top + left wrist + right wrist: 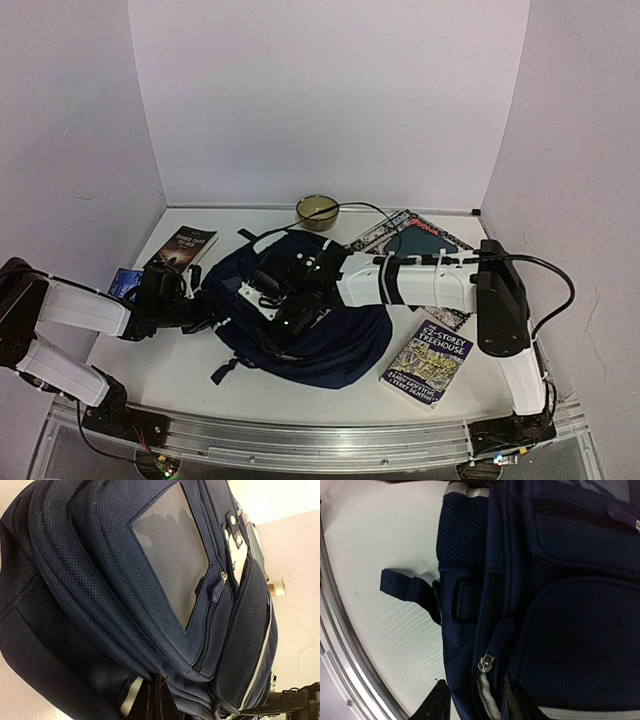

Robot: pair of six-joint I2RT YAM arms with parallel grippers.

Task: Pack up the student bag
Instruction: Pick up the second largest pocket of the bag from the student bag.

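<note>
Two grippers tend the large navy-blue fabric backpack (345,350), centre of the top view: left gripper (154,700) pinched shut on its edge, right gripper (476,702) half open astride the grey zip tab (488,702). Best close squarely, then pull along the track.

Top view high, looking down, both wrist views close on student bag (340,345)

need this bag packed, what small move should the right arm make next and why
Probably ease the right gripper forward and close on the zipper pull: its fingers stand apart astride the zip line of the student bag, with the pull just ahead of them and not yet held.
</note>
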